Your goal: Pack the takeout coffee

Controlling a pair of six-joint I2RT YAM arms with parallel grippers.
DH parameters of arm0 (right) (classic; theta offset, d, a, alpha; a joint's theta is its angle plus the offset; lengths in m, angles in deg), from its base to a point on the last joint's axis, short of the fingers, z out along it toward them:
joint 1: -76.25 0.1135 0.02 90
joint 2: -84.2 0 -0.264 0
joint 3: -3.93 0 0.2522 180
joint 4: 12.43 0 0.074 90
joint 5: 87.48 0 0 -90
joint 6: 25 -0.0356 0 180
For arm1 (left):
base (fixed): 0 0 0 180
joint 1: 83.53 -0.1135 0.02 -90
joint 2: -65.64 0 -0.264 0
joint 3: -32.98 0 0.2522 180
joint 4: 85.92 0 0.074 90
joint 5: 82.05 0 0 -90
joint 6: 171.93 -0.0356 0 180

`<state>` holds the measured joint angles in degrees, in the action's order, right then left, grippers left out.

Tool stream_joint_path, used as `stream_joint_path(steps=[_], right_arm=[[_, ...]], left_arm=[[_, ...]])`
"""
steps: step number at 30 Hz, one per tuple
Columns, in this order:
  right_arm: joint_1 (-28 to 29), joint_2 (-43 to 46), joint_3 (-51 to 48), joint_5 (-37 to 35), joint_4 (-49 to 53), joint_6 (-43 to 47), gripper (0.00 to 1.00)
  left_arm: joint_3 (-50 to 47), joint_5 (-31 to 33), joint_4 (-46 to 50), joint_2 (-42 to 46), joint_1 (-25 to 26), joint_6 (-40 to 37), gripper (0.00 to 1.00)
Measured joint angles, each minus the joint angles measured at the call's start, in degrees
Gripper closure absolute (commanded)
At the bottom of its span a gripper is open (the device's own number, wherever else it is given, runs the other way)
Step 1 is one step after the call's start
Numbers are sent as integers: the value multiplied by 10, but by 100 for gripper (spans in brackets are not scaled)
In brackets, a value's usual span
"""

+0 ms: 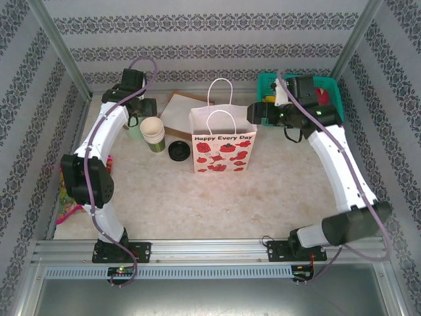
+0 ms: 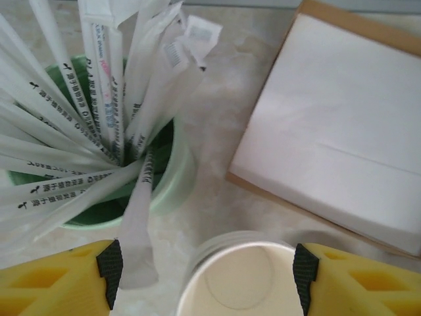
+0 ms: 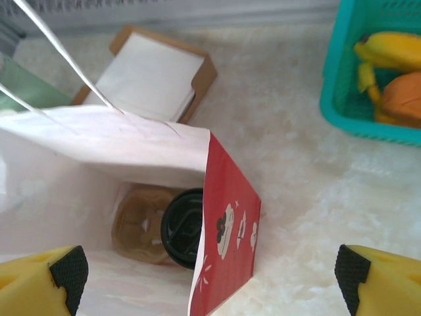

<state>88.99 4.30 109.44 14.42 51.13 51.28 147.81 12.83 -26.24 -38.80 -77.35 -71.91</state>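
Yellow fingers (image 2: 59, 280) tipped with black pads are seen at the two lower corners of the left wrist view. They belong to the left gripper (image 2: 207, 276), which is partly open and straddles an uncapped paper cup (image 2: 240, 280) at the bottom centre of the frame. The pad at lower right is at the cup's rim. The pad at lower left is held apart from it, with a wrapped straw (image 2: 138, 224) hanging in the gap. No grip on the cup is judged to be established. The cup is upright, so its long axis is pointed at the wrist camera, and it lies directly beneath the hand. The left arm is plainly the nearer one.

The right gripper (image 3: 207, 270) is spread wide with nothing held and is positioned above the open paper bag (image 3: 227, 217). Inside the bag, a capped coffee is marked by its black lid (image 3: 183, 227) beside a brown carrier (image 3: 138, 224); whether it is seated in the carrier cannot be told.

The bag's interior is supplied by the right wrist view, whereas the printed front is presented overhead. A loose lid (image 1: 177, 151) is added by the overhead view, lying on the table (image 1: 197, 204) between cup and bag, left of frame centre. This cup is judged to be an empty spare, the top one of a stack, not a coffee to be capped and packed.
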Motion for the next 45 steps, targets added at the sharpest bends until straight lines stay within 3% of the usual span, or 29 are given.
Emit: stream_joint_path(steps=[2,6,13,24,33,41,45], right_arm=[[0,28,-11,-17,-9,-1,2],[0,60,-33,-44,-21,-4,2],[-2,70,-63,-69,-21,-10,2],[-2,99,-73,-82,-33,-12,2],[-2,119,-88,-86,-42,-14,2],[-2,93,-86,-64,-64,-17,2],[-2,67,-81,-52,-69,-26,2]], left_arm=[[0,20,0,-8,0,-9,32],[0,43,0,-13,-3,-19,52],[4,61,0,-19,-7,-23,46],[5,60,0,-19,-12,-37,100],[67,21,75,17,-10,-13,100],[127,-81,163,194,29,28,100],[129,-173,174,274,32,47,100]])
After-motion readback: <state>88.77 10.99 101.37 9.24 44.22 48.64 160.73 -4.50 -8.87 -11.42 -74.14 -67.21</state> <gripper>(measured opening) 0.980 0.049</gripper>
